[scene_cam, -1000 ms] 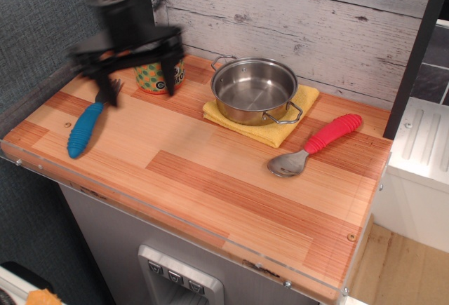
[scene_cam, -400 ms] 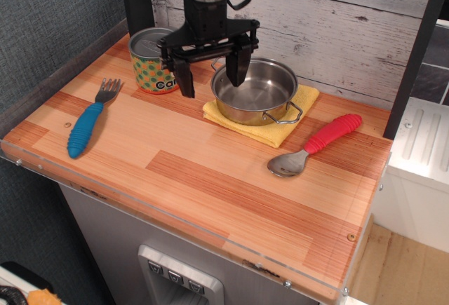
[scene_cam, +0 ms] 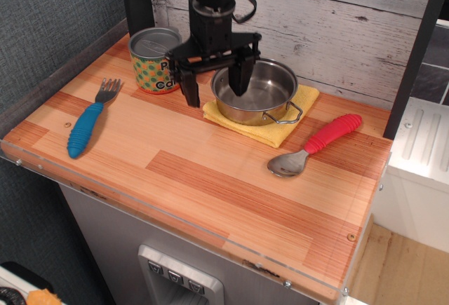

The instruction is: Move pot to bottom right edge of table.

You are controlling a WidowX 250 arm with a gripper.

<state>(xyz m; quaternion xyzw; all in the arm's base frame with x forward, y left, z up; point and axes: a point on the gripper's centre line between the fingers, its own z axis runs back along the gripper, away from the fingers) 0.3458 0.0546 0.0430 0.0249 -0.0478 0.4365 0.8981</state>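
Observation:
The shiny steel pot [scene_cam: 259, 96] with two wire loop handles sits on a yellow cloth [scene_cam: 280, 128] at the back middle of the striped wood table [scene_cam: 231, 186]. My black gripper [scene_cam: 214, 84] is open and hangs over the pot's left rim. One finger [scene_cam: 190, 86] is outside the pot on the left, the other [scene_cam: 239, 75] is inside the pot. It holds nothing.
A patterned tin can [scene_cam: 153, 59] stands just left of the gripper at the back. A blue-handled fork [scene_cam: 88, 123] lies at the left. A red-handled spoon [scene_cam: 316, 144] lies right of the pot. A grey plank wall runs behind the table.
The gripper swept from the left side of the table, over the fork and can, to the pot's left rim, and has lowered a little. The pot has not moved.

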